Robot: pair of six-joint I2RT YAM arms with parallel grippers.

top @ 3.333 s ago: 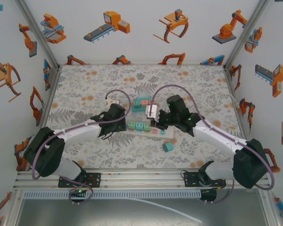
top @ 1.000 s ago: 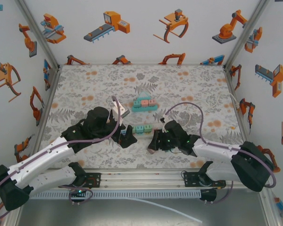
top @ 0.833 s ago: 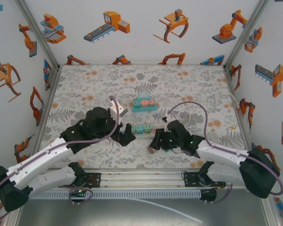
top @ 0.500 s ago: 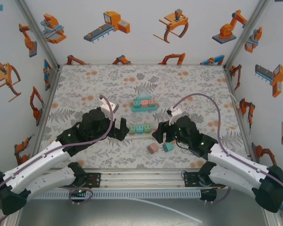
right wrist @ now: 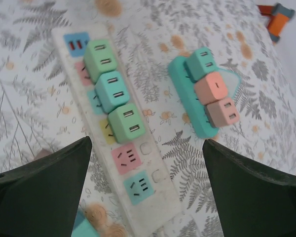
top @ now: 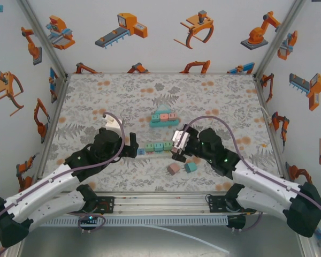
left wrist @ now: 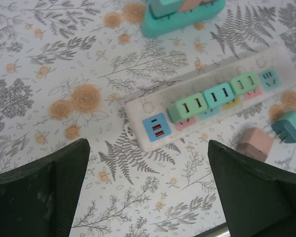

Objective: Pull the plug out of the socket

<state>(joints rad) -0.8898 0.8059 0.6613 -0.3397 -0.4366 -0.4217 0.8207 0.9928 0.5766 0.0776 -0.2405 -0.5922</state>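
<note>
Top external view: left gripper (top: pixel 132 151) and right gripper (top: pixel 177 155), both wide and empty, flank the mid-table socket strip (left wrist: pixel 139 106); three plugs (left wrist: pixel 218 95) sit seated, two loose plugs (left wrist: pixel 254 144) lie nearer. Likely next: clamp one seated plug, pull upward.

No legible text, labels or numbers on anything in view.

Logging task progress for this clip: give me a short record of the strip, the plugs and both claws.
power strip: white, flat on the table
seated plugs: three in a row, green, teal, green
free sockets: pink and teal, at one end; blue, at the other
off the strip: loose pink plug and loose teal plug, lying beside it
left claw: open, empty
right claw: open, empty
</note>
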